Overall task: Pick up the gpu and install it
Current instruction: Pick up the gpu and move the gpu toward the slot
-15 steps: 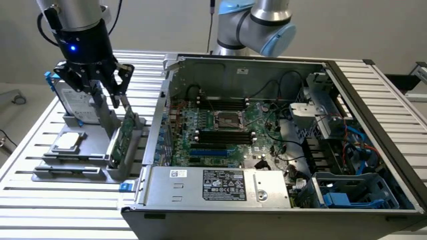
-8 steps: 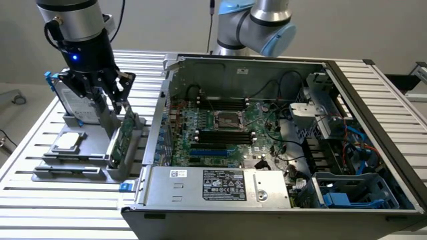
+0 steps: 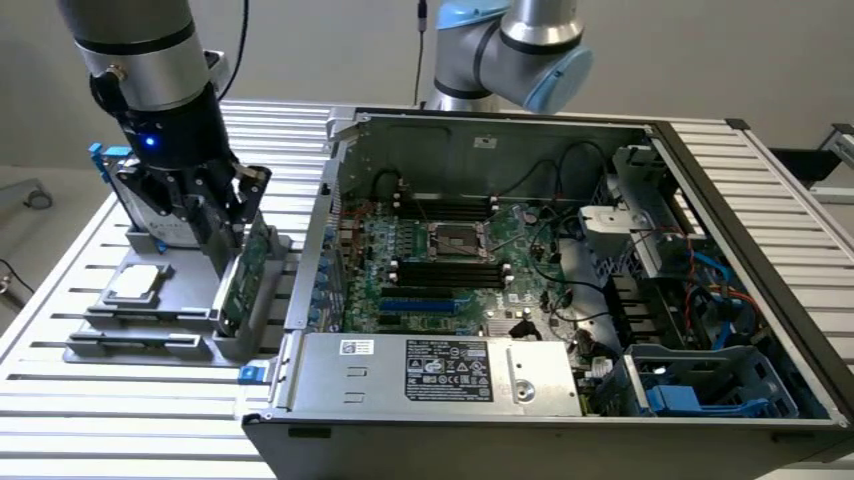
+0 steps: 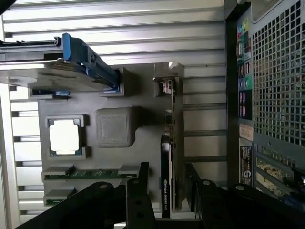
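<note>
Beside the computer case (image 3: 481, 140), the wide-spread tool (image 4: 167, 174) straddles the upright gpu (image 4: 172, 129) in its holder (image 4: 114, 126).

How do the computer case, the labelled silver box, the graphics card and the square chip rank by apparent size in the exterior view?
Largest to smallest: computer case; labelled silver box; then graphics card; square chip.

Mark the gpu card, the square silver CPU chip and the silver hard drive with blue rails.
Flat green-and-black gpu card (image 4: 165, 167): wrist view, on its black shroud.
Square silver CPU chip (image 4: 64, 136): wrist view, centre of its lid.
Silver hard drive with blue rails (image 4: 43, 72): wrist view, on its metal face.
</note>
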Tool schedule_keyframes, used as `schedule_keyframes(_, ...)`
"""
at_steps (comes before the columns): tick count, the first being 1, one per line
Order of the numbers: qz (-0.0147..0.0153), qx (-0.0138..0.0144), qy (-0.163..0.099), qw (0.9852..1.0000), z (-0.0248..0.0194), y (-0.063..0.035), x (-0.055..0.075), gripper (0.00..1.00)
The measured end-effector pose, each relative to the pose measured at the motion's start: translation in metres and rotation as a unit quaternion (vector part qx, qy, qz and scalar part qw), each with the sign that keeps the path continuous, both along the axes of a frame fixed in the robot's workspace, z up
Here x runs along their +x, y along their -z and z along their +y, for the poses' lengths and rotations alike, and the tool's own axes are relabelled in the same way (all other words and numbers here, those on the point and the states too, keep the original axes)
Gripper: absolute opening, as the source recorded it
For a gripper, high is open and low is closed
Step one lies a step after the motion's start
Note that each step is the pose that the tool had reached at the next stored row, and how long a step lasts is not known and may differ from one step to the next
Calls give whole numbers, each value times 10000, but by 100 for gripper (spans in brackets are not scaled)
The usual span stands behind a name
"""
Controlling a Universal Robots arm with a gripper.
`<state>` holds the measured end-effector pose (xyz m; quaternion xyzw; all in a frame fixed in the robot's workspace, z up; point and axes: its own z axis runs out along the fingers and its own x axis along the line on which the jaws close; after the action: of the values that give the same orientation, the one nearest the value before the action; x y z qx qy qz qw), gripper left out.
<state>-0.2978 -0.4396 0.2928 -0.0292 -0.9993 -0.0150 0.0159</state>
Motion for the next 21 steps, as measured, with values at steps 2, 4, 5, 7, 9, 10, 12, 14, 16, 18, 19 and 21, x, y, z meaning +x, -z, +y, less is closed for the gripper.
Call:
schedule_keyframes(2,0,0,0,10000,-21,36,4,42)
schedule_keyframes(4,0,0,-3,10000,-27,72,13,42)
schedule_keyframes(5,0,0,-5,10000,-28,90,19,42)
schedule_keyframes(7,1,-1,-9,10000,-29,126,30,42)
schedule_keyframes(9,0,0,-10,10000,-29,163,37,42)
schedule_keyframes(10,0,0,-11,10000,-29,181,39,42)
schedule_keyframes(12,0,0,-11,10000,-29,217,40,42)
schedule_keyframes(14,0,0,-11,10000,-29,254,40,42)
schedule_keyframes(16,0,0,-11,10000,-29,290,40,42)
schedule_keyframes(18,0,0,-11,10000,-29,327,40,42)
schedule_keyframes(19,0,0,-11,10000,-29,345,40,42)
schedule_keyframes(21,-2,4,-14,10000,-29,382,40,42)
